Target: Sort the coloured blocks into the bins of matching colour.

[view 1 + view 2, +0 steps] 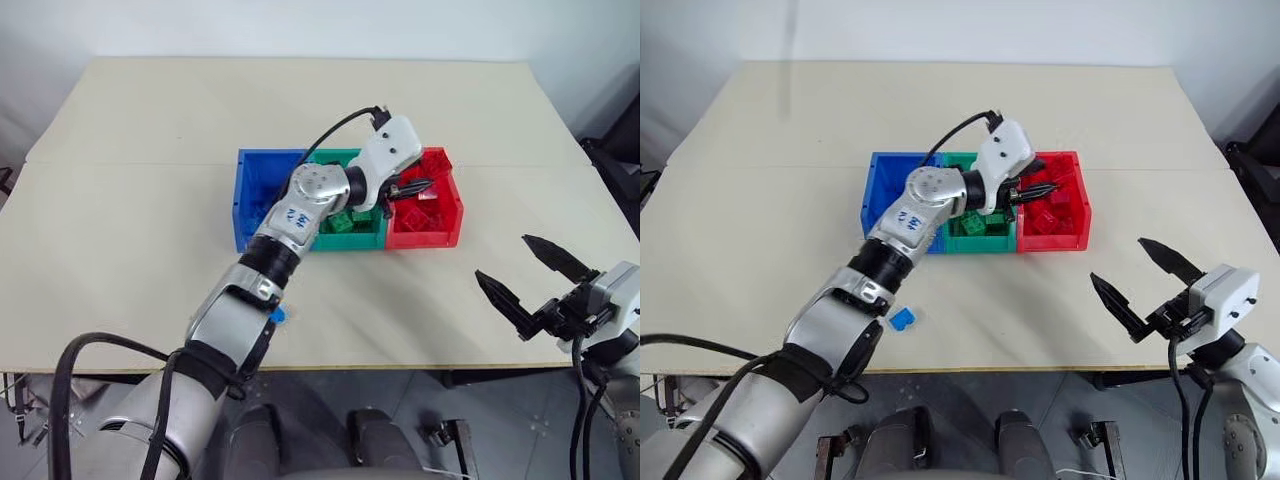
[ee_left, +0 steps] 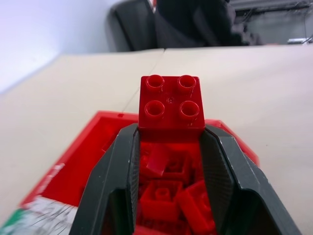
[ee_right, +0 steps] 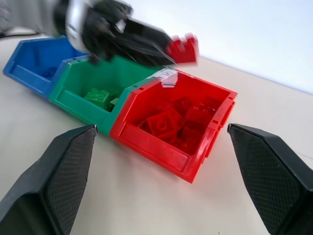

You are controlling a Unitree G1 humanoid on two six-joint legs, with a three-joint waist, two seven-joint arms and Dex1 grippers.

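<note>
Eye views: your left gripper point(image 1: 1048, 188) pinches 1 red brick point(image 2: 170, 102) above the red bin point(image 1: 452, 215), 3 joined bins mid-desk, 1 blue brick point(image 1: 902, 319) near the desk's front edge | left wrist: 4 studs up, squarish | right wrist: right gripper point(image 3: 161, 181) wide, empty

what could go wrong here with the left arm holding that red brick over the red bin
The small red studded plastic brick sits only at the tips of the left gripper, so it might slip early. The red open-topped plastic bin is already piled with bricks, so a dropped one could bounce into the neighbouring green plastic bin.
</note>
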